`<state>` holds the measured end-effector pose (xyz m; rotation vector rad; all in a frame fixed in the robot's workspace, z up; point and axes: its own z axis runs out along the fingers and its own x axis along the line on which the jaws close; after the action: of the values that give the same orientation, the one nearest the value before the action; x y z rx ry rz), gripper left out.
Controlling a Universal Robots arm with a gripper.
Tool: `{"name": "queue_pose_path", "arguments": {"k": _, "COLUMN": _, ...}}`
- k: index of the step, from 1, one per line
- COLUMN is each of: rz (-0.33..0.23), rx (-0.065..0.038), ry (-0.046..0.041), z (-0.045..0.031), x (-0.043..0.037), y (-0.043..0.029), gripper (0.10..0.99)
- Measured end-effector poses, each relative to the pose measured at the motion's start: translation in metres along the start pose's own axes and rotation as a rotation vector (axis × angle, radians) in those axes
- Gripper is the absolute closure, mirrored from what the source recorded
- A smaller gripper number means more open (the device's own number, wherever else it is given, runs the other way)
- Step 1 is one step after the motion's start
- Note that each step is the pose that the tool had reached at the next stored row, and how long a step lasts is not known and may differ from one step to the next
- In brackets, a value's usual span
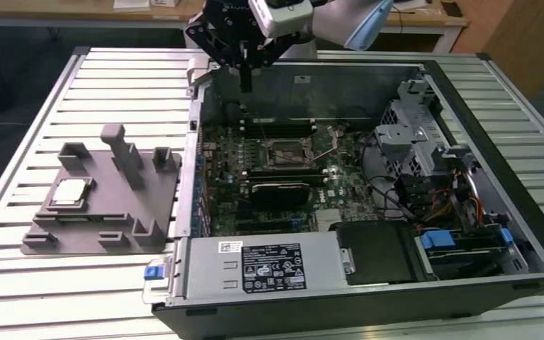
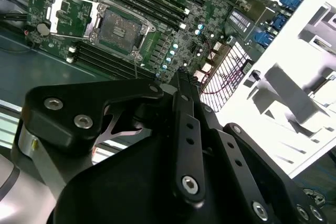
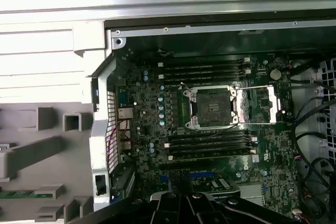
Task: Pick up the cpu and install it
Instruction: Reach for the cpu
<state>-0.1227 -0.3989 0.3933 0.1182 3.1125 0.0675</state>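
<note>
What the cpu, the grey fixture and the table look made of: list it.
The cpu: likely metal lid, silvery-white sheen, on a tan rim.
The grey fixture: probably plastic, matte, uniform grey, blocky moulded-looking shapes.
The table: seemingly aluminium, bright ribbed slats with a dull shine.

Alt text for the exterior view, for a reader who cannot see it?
The robot's hand hangs empty over the motherboard of an open computer case. The cpu lies on a grey fixture beside the case, on the exterior view's left.
</note>
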Motion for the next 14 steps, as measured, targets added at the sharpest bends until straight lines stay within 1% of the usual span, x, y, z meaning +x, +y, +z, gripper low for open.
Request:
{"name": "queue_pose_path", "arguments": {"k": 4, "rz": 0.0, "rx": 0.0, "ry": 0.0, "z": -0.0001, "x": 0.0024, "y": -0.0002, "gripper": 0.98}}
{"name": "queue_pose_path", "arguments": {"k": 14, "rz": 0.001, "rx": 0.0, "ry": -0.0002, "z": -0.0004, "x": 0.014, "y": -0.0011, "gripper": 0.98}}
